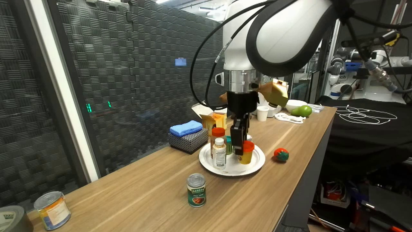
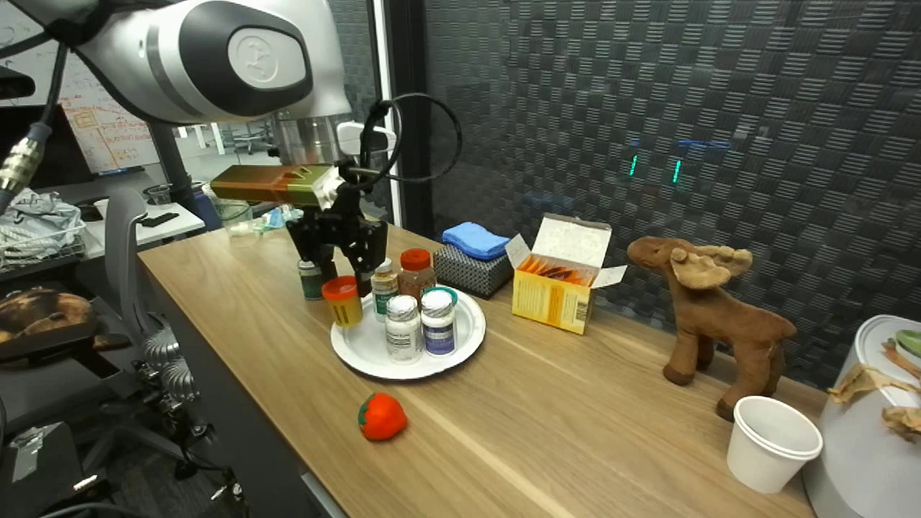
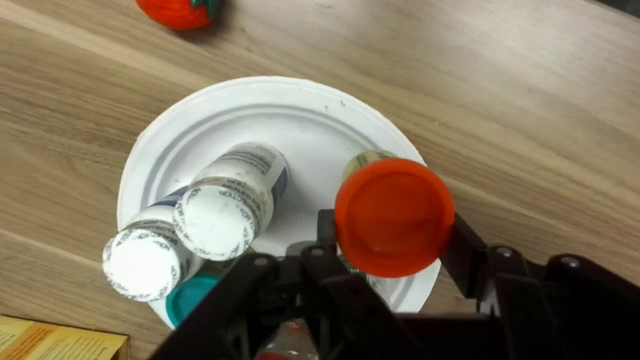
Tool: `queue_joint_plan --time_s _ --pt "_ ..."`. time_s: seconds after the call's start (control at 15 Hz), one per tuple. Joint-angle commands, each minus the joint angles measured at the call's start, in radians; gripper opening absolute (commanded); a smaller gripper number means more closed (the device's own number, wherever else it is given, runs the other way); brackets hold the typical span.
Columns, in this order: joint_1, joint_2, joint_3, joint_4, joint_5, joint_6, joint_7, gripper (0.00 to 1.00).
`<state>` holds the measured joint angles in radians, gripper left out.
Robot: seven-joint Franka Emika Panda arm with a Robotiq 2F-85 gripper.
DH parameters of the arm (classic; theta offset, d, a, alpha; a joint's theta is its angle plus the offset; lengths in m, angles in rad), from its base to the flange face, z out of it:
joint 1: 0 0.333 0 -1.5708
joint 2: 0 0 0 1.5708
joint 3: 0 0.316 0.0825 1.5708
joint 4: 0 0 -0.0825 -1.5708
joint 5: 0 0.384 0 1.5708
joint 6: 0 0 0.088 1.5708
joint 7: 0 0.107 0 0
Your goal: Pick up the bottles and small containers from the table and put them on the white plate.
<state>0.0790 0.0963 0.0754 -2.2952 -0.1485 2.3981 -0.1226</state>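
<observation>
Long wood-grained surface (image 2: 532,403): is carrying the goods.
Round white plate (image 3: 310,130): is lying flat.
Black two-fingered gripper (image 3: 394,234): is hanging over the plate and clasping one load, itemised below.
Bottle with red cap (image 2: 416,273): is standing on the plate.
Metal can with green label (image 1: 196,191): is standing on the surface, near the plate.
Metal can with yellow-and-blue label (image 1: 53,211): is standing well apart from the plate.
Slim bottle with white cap (image 1: 219,156): is standing on the plate, near the red-capped one.
White plastic bottle (image 2: 403,337): is standing on the plate, just beside a white bottle with blue label (image 2: 438,329).
Green jar with teal lid (image 1: 229,146): is standing among the bottles.
Yellow tub with red-orange lid (image 1: 248,153): is sitting between the gripper's fingers, over the plate; whether its base is touching is not showing.
Red strawberry-shaped piece with green top (image 2: 385,419): is lying near the plate.
</observation>
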Motion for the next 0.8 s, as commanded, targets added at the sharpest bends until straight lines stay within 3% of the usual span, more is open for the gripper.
queue_joint_plan --time_s 0.0,0.73 --pt "-0.011 0.033 -0.004 0.025 0.033 0.051 -0.008 0.28" --pt "-0.016 0.066 -0.028 0.013 -0.016 0.234 0.011 0.28"
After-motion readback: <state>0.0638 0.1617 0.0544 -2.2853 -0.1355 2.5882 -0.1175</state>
